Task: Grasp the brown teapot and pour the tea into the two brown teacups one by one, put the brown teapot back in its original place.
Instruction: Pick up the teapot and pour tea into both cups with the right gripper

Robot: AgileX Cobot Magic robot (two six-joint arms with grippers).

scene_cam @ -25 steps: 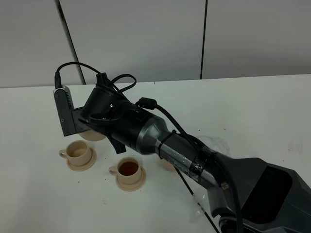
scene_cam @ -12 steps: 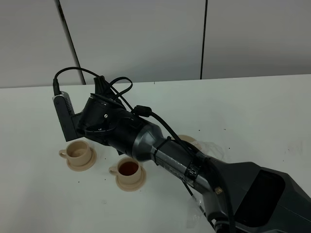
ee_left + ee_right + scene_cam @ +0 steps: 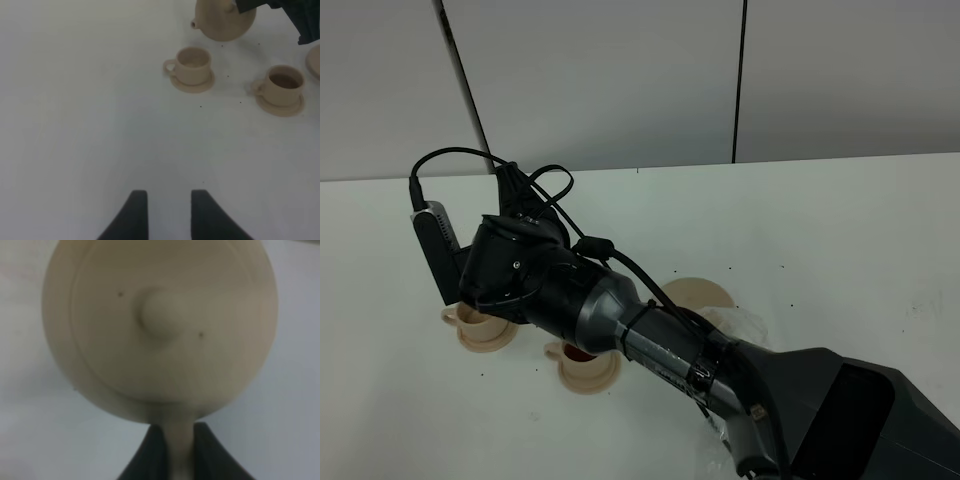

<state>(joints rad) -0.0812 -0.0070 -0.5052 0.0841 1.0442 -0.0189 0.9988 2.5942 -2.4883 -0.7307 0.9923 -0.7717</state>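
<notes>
Your white table (image 3: 840, 230) runs back to a grey panelled wall, and the cups sit in its left half, well clear of the back edge.

Your dark right arm (image 3: 620, 320) reaches across the middle toward the table's left side and covers most of the crockery in the high view.

The squat round pale tan ceramic teapot (image 3: 160, 325) with the domed, knobbed lid hangs at the end of that arm. Your right gripper (image 3: 177, 440) is closed tight on its loop handle, one dark finger on each side. In the left wrist view the teapot (image 3: 222, 22) is just beyond the empty cup and apart from it, with its short spout on the side away from the filled cup. You cannot tell from these views whether it is tilted.

The flat round pale tan ceramic saucer (image 3: 695, 293), wider than the cup saucers, lies bare near the middle of the table, just beside the arm.

Two small pale tan ceramic teacups stand on their small round saucers, near each other but not touching. The empty teacup (image 3: 192, 62) is the one nearer the table's left side. The filled teacup (image 3: 283, 85) holds dark tea.

Your left gripper (image 3: 169, 210) hovers over bare table well apart from the cups, its two dark fingers spread with nothing between them.
</notes>
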